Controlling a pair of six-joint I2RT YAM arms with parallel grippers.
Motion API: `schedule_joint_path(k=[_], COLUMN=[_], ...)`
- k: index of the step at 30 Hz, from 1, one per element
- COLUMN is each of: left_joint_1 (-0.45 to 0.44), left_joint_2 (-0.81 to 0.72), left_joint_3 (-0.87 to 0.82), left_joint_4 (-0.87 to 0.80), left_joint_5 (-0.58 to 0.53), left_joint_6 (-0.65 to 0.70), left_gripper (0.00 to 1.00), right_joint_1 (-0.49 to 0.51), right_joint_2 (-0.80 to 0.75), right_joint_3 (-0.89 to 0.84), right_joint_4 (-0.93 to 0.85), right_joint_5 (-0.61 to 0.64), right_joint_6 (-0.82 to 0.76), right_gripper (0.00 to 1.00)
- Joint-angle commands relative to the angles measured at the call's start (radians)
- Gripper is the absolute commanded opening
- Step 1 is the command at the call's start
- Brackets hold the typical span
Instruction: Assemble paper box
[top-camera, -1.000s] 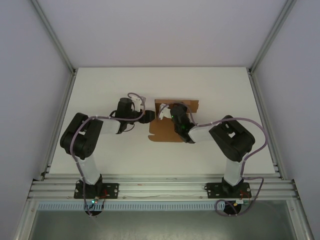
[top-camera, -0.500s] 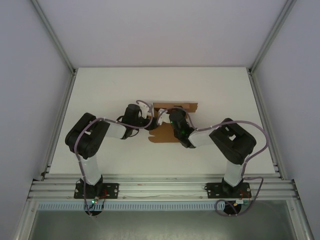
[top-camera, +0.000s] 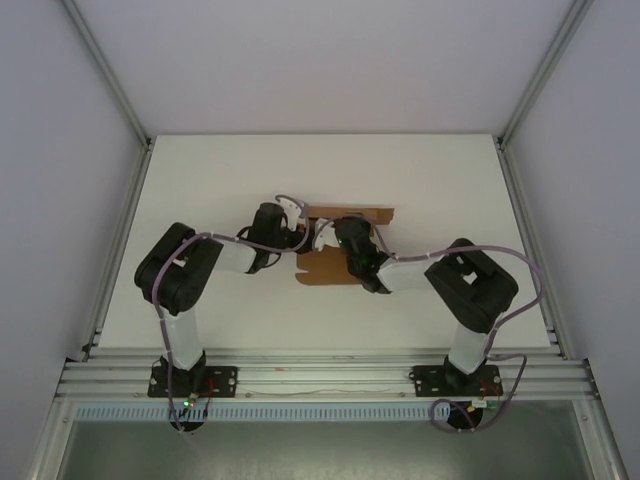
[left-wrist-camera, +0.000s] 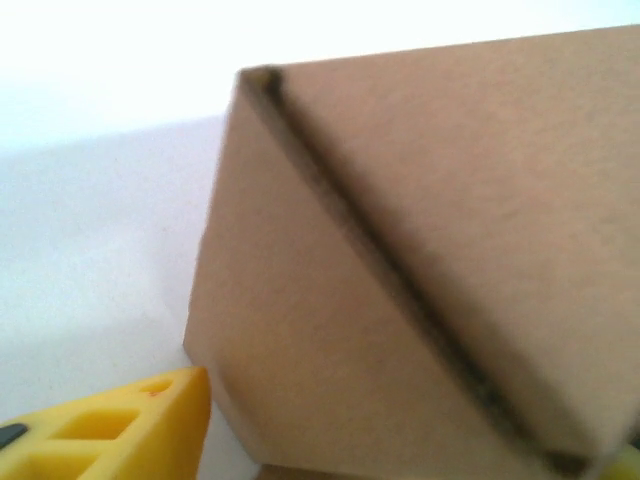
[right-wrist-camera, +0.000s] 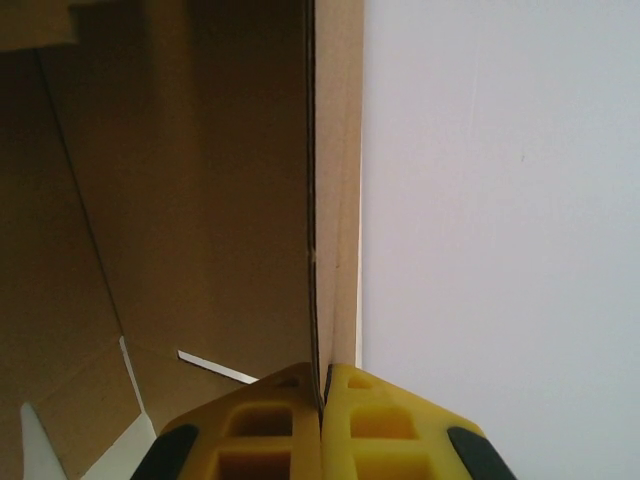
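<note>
Paper box (top-camera: 320, 270) wall pinched by right end effector (right-wrist-camera: 322, 388) (arms angled inward).

The top external camera sits high above and behind the left arm (top-camera: 180, 275) and the right arm (top-camera: 470, 285). It looks steeply down on the white table (top-camera: 420, 190) from far enough back to take in both arms, base to wrist. The left wrist camera looks along the left gripper's yellow fingers (left-wrist-camera: 110, 430), very close to an outer face of the brown kraft cardboard box (left-wrist-camera: 400, 250). The right wrist camera looks along the right gripper's yellow fingers (right-wrist-camera: 260, 430), close against the inside of the same box (right-wrist-camera: 200, 200). All three views share that box (top-camera: 322, 270).
</note>
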Motion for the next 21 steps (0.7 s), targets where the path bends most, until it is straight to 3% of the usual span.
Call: schedule_joint_path(k=[1, 6, 12, 14, 18, 19, 21], left_joint_1=[0.001, 0.0, -0.021, -0.025, -0.036, -0.04, -0.05], left_joint_2=[0.014, 0.024, 0.024, 0.023, 0.05, 0.048, 0.043], left_joint_3=[0.061, 0.109, 0.128, 0.138, 0.163, 0.164, 0.16], left_joint_4=[0.081, 0.071, 0.046, 0.029, -0.015, -0.021, -0.034], left_joint_5=[-0.023, -0.04, -0.124, -0.162, -0.188, -0.194, -0.194], left_joint_6=[0.032, 0.022, 0.014, 0.002, -0.003, 0.0, 0.014], left_gripper=[0.54, 0.36, 0.25, 0.14, 0.08, 0.05, 0.02], right_joint_1=[-0.007, -0.022, -0.039, -0.043, -0.043, -0.043, -0.043], right_joint_2=[0.04, 0.044, 0.035, 0.031, 0.012, 0.004, -0.018], right_joint_3=[0.004, 0.045, 0.083, 0.084, 0.09, 0.093, 0.101], right_joint_4=[-0.22, -0.286, -0.382, -0.388, -0.411, -0.418, -0.44], right_joint_5=[-0.113, -0.144, -0.177, -0.181, -0.197, -0.2, -0.203], right_joint_6=[0.046, 0.061, 0.106, 0.11, 0.142, 0.155, 0.192], right_gripper=[0.0, 0.0, 0.0, 0.0, 0.0, 0.04, 0.27])
